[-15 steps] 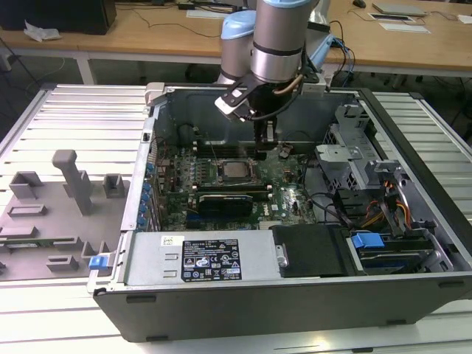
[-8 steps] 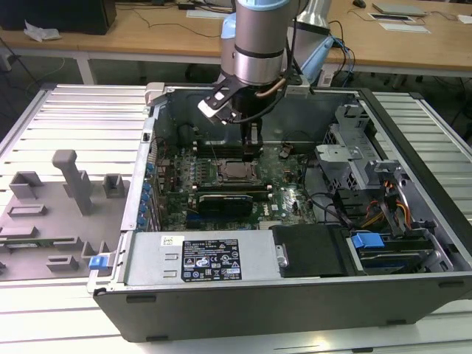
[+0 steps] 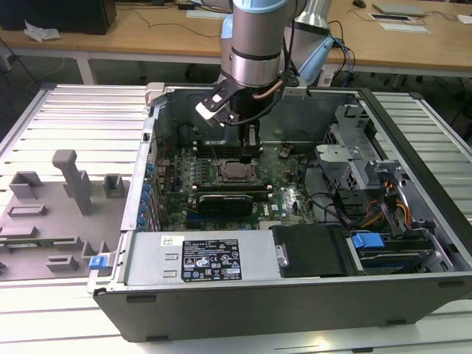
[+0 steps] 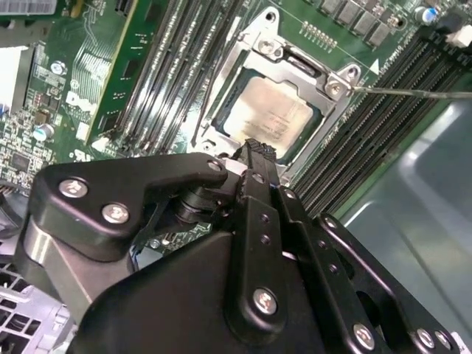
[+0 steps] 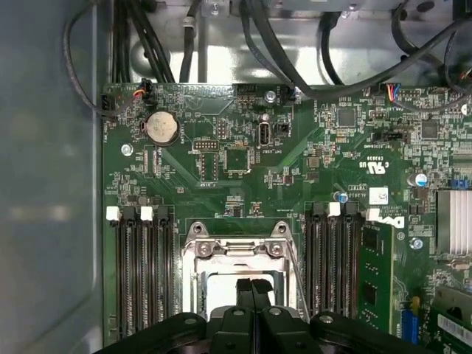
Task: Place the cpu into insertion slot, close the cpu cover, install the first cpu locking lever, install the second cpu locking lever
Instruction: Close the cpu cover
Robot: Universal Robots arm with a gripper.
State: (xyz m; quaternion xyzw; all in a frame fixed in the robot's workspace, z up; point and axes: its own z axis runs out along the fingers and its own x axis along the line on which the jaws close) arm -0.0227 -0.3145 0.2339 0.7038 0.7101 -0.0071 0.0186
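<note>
Gripper (image 4: 254,151) jaws pressed together, holding nothing, over edge of cpu cover (image 4: 274,50), a shiny metal frame. Beneath, cpu (image 4: 271,118), matte silver-grey square, sits in insertion slot (image 4: 234,87). Black ribbed mem slots (image 4: 173,66) flank; green mobo (image 5: 243,158) beyond.

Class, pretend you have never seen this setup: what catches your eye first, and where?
The silver arm reaching into the open computer case dominates the exterior view. In the second wrist view, the pale cpu lies framed by the silver cpu cover, just beyond the shut black gripper.
</note>
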